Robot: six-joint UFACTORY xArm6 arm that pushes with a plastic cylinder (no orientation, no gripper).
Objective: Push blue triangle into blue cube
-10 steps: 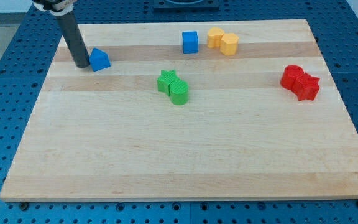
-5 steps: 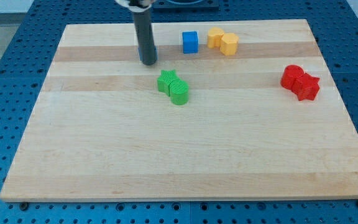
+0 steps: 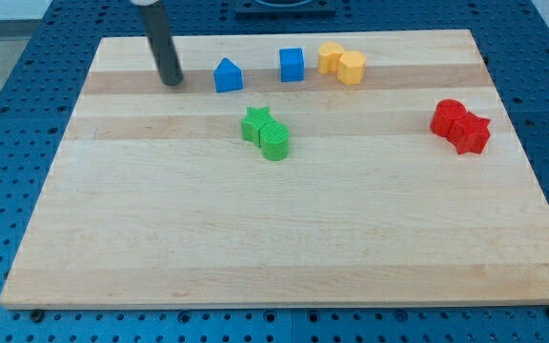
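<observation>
In the camera view, the blue triangle (image 3: 228, 75) sits on the table (image 3: 255, 238) near the blue cube (image 3: 292, 64), to its left and apart from it. My tip (image 3: 172, 82) rests left of the triangle, not touching; there is no gripper to read.

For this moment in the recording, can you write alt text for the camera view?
My tip sits apart, to the view's left of the blue triangle block, which stands short of the blue cube on a wooden board. Two yellow blocks lie right of the cube, two green blocks mid-board, two red blocks far right.
</observation>
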